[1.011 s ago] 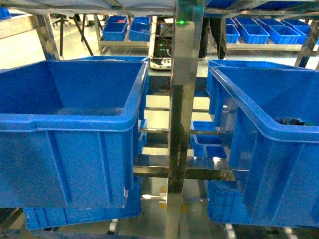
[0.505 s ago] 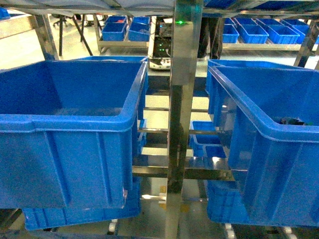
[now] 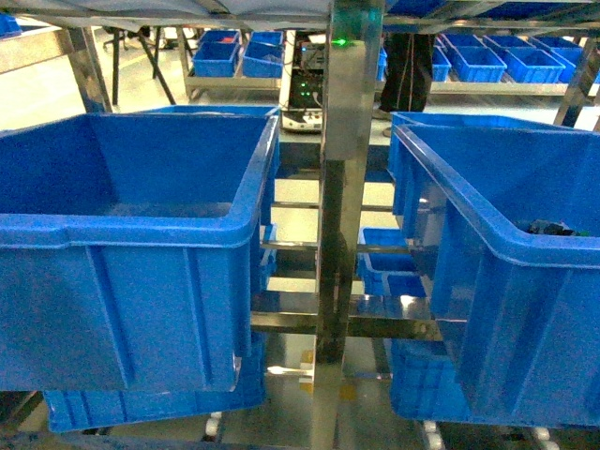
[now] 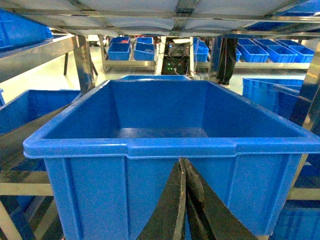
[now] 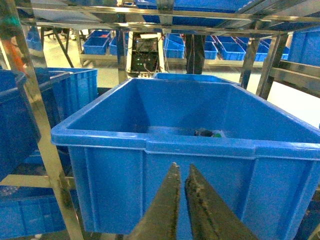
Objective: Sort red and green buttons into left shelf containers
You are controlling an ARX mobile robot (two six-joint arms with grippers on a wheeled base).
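Both grippers, left [image 4: 186,200] and right [image 5: 181,200], hang fingers pressed together, empty, before deep blue plastic crates [image 4: 170,150]; next comes fetching a button (perhaps from the right crate's dark clutter [image 5: 207,133]).

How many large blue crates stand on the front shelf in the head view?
2: the left crate left of the steel post, the right crate right of it. More stand behind and below.

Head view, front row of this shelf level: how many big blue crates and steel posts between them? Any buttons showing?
Big blue crates: 2, the left crate and the right crate
Steel post: 1
Buttons: 0 recognisable; the dark bits in the right crate are too small to identify
Total: 3
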